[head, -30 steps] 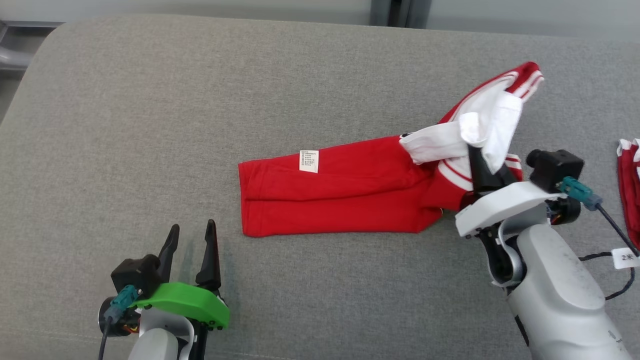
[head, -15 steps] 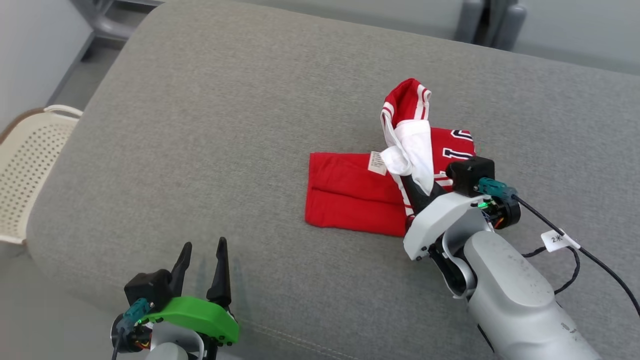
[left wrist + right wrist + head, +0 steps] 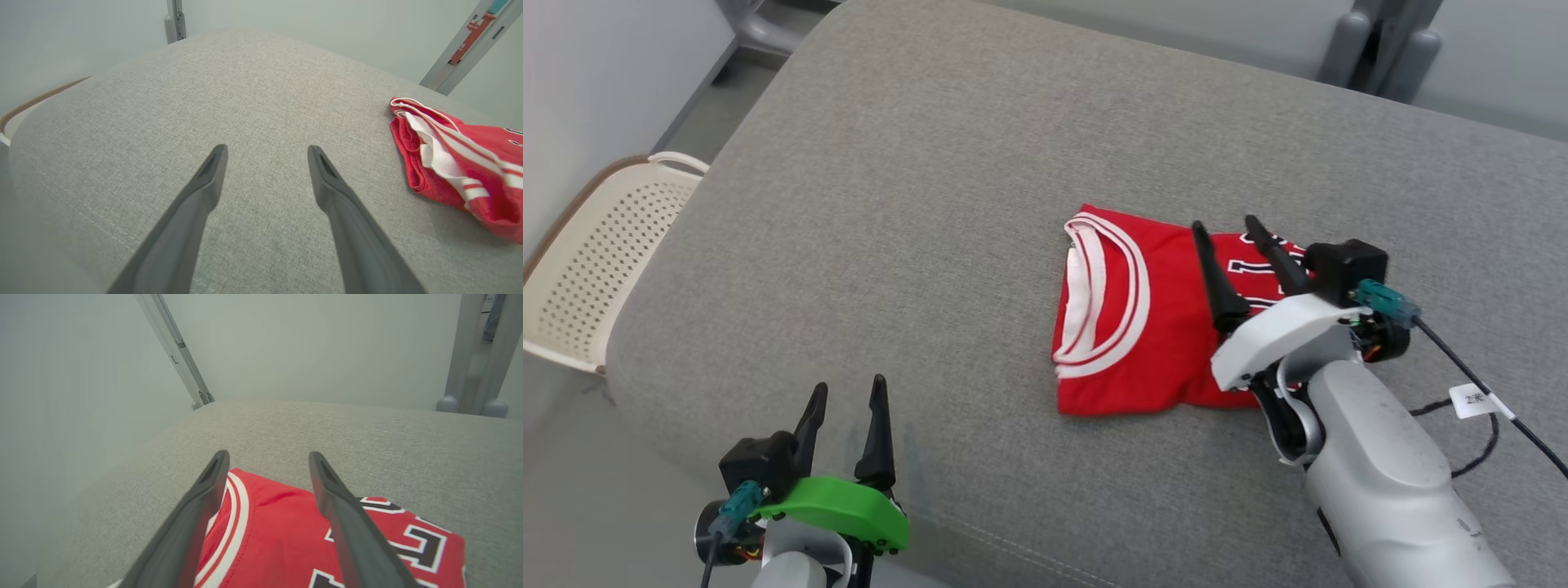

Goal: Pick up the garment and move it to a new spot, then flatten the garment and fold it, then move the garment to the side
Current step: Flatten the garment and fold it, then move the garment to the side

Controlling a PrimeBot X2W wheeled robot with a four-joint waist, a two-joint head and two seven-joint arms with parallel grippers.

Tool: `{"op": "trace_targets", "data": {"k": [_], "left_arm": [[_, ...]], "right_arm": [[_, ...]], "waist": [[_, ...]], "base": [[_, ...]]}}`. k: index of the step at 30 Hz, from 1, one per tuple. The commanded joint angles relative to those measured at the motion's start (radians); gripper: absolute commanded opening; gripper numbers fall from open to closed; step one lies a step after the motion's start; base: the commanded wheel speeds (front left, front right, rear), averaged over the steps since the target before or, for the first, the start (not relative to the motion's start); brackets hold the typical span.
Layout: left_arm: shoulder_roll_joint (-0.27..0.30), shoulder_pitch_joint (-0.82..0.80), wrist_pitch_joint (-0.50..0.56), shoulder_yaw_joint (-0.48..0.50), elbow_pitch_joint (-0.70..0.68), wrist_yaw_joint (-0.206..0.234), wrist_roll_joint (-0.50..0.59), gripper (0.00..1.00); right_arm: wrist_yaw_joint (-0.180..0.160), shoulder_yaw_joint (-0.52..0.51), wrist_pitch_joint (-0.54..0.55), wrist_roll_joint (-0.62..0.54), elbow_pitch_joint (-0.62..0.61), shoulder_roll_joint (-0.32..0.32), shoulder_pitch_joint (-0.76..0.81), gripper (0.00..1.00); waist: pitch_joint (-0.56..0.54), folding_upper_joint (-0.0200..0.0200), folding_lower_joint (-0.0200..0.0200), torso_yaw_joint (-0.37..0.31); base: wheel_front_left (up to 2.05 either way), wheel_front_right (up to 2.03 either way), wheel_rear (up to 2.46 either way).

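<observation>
A broad grey upholstered cushion (image 3: 915, 163) carries a folded red jersey (image 3: 1127, 343), lying right of centre with its white-striped neckline up and black-and-white letters at its far right. A cream perforated basket or chair (image 3: 596, 261) stands off the cushion's left edge. The right gripper (image 3: 1223, 222) hangs over the jersey's right half, fingers spread and grasping nothing. The left gripper (image 3: 848, 381), likewise spread and empty, hovers near the cushion's front edge, well apart from the jersey.

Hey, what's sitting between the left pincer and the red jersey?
Only bare grey cushion lies between the left pincer and the jersey, per the head view.
</observation>
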Motion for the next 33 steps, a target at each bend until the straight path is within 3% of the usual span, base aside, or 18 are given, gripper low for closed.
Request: {"op": "trace_targets", "data": {"k": [1,7,11,21,33], "left_arm": [[0.002,-0.004,0.001,0.002,-0.007,0.004,0.024,1.0],[0.003,-0.023,0.001,0.039,-0.02,0.009,0.067,1.0],[0.003,-0.015,0.001,0.066,-0.027,0.011,0.1,1.0],[0.003,0.069,0.001,0.116,-0.032,0.0,0.139,1.0],[0.003,0.145,0.001,0.133,-0.04,-0.004,0.151,1.0]], "right_arm": [[0.0,-0.051,-0.007,-0.025,-0.02,-0.005,0.03,1.0],[0.0,-0.241,-0.006,-0.16,-0.145,-0.004,0.138,1.0],[0.0,-0.286,-0.007,-0.189,-0.198,-0.003,0.208,1.0],[0.0,-0.28,-0.007,-0.197,-0.234,-0.003,0.343,1.0],[0.0,-0.244,-0.007,-0.15,-0.237,-0.004,0.432,1.0]], "waist": [[-0.013,0.0,0.0,-0.099],[-0.013,0.0,0.0,-0.212],[-0.024,0.0,0.0,-0.27],[-0.087,0.0,0.0,-0.35],[-0.146,0.0,0.0,-0.362]], "base": [[0.0,0.0,0.0],[0.0,0.0,0.0],[0.0,0.0,0.0],[0.0,0.0,0.0],[0.0,0.0,0.0]]}}
